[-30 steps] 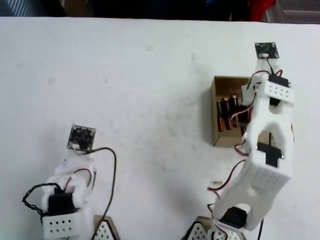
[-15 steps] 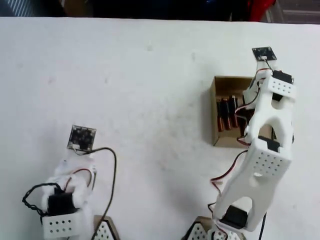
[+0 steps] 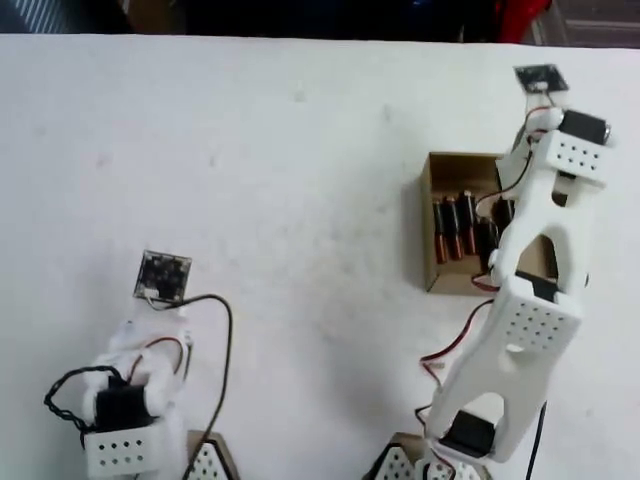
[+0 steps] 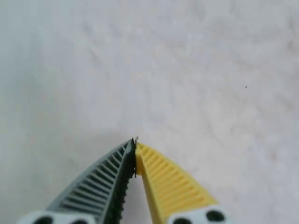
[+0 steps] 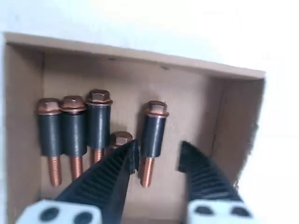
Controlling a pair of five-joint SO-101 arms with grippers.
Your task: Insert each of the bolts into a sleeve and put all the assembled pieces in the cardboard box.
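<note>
The cardboard box (image 3: 428, 214) stands on the right side of the table, with several copper bolts in black sleeves (image 3: 455, 228) lying inside it. In the right wrist view the assembled pieces (image 5: 74, 133) lie side by side on the box floor (image 5: 187, 112), one more (image 5: 154, 135) a little apart from them. My right gripper (image 5: 158, 150) hangs open above the box with nothing between its fingers. My left gripper (image 4: 135, 142) is shut and empty over bare table at the front left, where its arm (image 3: 130, 400) sits folded.
The white right arm (image 3: 530, 290) stretches from the front edge over the box's right half. Red and black cables (image 3: 470, 330) hang beside it. The table's far edge (image 3: 300, 38) runs along the back.
The right arm has lifted and drawn back toward the far right, uncovering more of the box. The left arm has not moved.
</note>
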